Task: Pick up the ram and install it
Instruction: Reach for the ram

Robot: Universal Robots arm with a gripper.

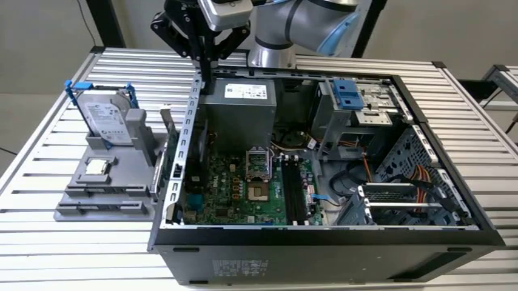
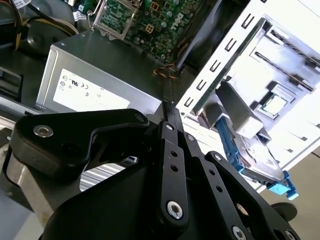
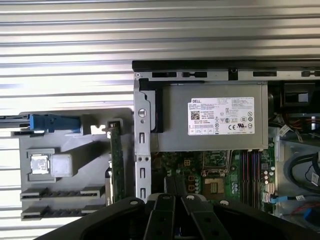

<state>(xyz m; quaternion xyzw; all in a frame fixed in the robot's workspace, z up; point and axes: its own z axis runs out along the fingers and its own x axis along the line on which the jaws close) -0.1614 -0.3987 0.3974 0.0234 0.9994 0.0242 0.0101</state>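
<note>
The ram (image 3: 117,167) is a thin green stick standing on edge in the grey parts holder (image 3: 65,200), just outside the open computer case's side wall; in the exterior view the ram (image 1: 170,130) rises from the holder on that view's left. My gripper (image 1: 207,82) hangs above the case's back corner, well above and behind the ram. Its black fingers (image 2: 166,107) are pressed together with nothing between them. In the first wrist view the gripper (image 3: 170,182) points at the motherboard beside the case wall. The black memory slots (image 1: 293,191) lie on the motherboard.
A silver hard drive in a blue frame (image 1: 105,115) and a square CPU chip (image 1: 97,167) sit in the same holder. The grey power supply (image 1: 242,109) lies directly beneath the gripper. Drive cage (image 1: 356,103), cables and case walls crowd the exterior view's right.
</note>
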